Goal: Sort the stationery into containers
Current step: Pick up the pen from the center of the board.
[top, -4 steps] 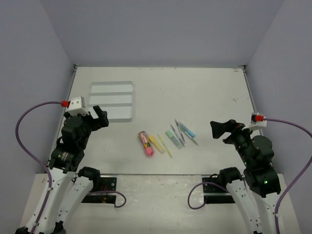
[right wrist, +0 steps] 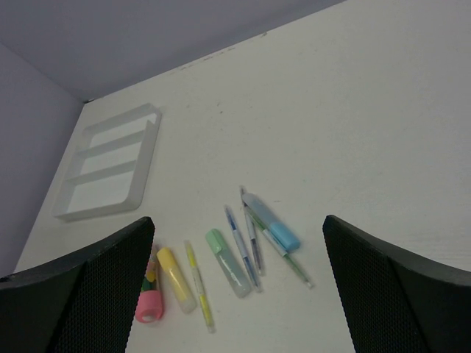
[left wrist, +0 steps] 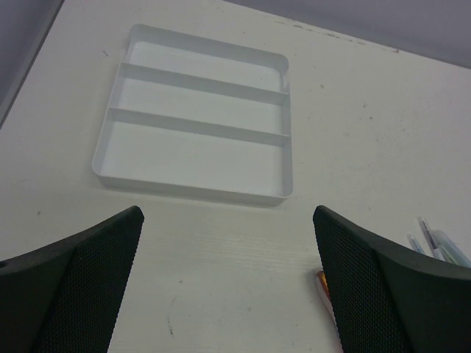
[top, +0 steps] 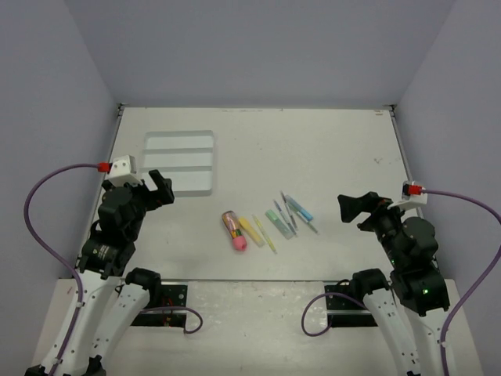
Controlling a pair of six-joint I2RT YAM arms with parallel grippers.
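Now the left hand [top: 162,188] and right hand [top: 346,208] are held open, nothing gripped. The stationery [top: 270,222] is seen loose, midway along the near edge of the counter [top: 352,141], and the tray [top: 213,166] sits unfilled near the far-left corner. Its pieces are judged light, stiff, slippery; a pinch across mid-barrel is advised.

The tray [top: 179,159] at far left of the table [top: 337,149], pens [top: 280,224] side by side near its centre
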